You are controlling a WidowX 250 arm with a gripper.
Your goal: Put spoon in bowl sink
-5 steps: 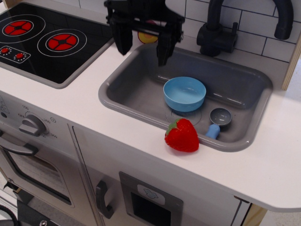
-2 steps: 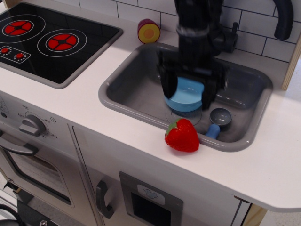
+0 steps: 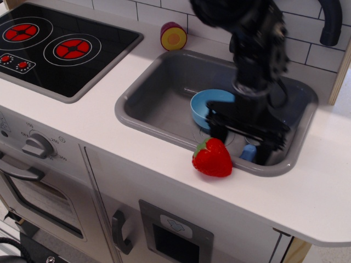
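The grey sink (image 3: 143,94) is set in the white counter. The light-blue bowl (image 3: 204,106) stands in the middle of the sink, its right part hidden by the arm. My black gripper (image 3: 244,141) is low in the sink's front right corner, open, with its fingers (image 3: 218,130) on either side of where the spoon lies. Only the spoon's light-blue handle (image 3: 249,153) shows between the fingers. Its grey scoop is hidden behind the gripper.
A red toy strawberry (image 3: 212,158) lies on the sink's front rim, just left of the gripper. A yellow and purple toy (image 3: 173,36) stands behind the sink. The black tap (image 3: 330,22) is at the back right. The black hob (image 3: 60,49) is at the left.
The gripper has moved from above the back left of the sink, over the bowl, down to the front right corner over the spoon. The bowl, the spoon and the strawberry have not moved.
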